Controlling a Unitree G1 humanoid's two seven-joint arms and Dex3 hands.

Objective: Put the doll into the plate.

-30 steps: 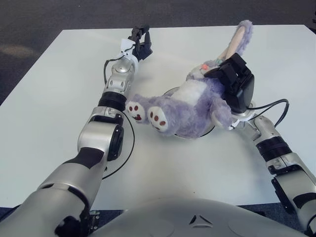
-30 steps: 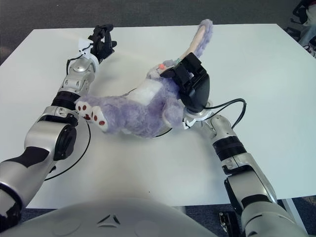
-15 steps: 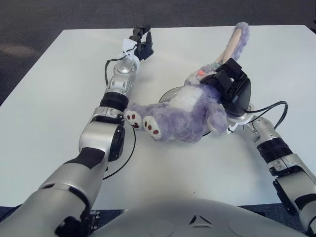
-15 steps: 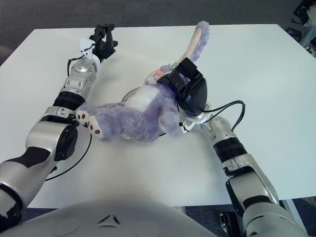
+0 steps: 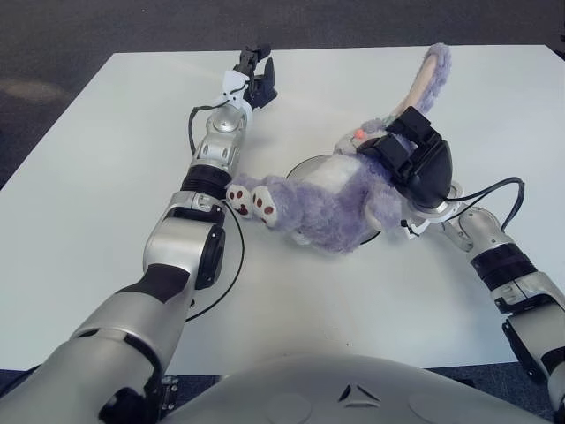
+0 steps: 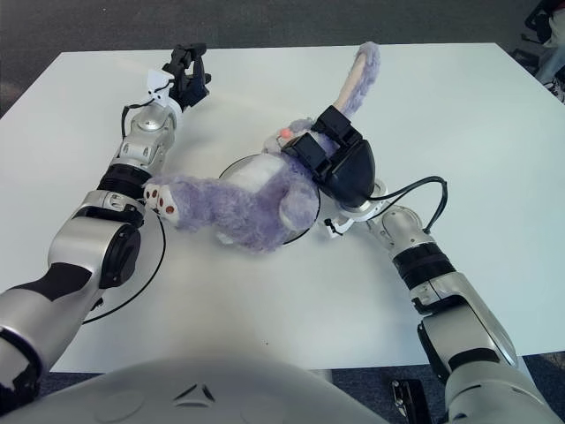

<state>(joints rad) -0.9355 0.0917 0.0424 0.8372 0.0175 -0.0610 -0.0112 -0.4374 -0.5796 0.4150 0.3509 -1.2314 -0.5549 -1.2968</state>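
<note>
Since the earlier frames we see the purple plush bunny (image 5: 331, 208) lowered and stretched leftward; its body lies across the dark-rimmed plate (image 5: 305, 166), feet (image 5: 252, 200) beyond the rim near our left forearm; our right hand (image 5: 413, 159) grips its head; our left hand (image 5: 254, 78) hangs far off above the white table (image 5: 79, 177), fingers mostly open, holding nothing.

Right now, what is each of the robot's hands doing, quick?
Left hand: fingers mostly open, holding nothing, out at the table's far left.
Right hand: closed on the purple doll over the plate.
</note>
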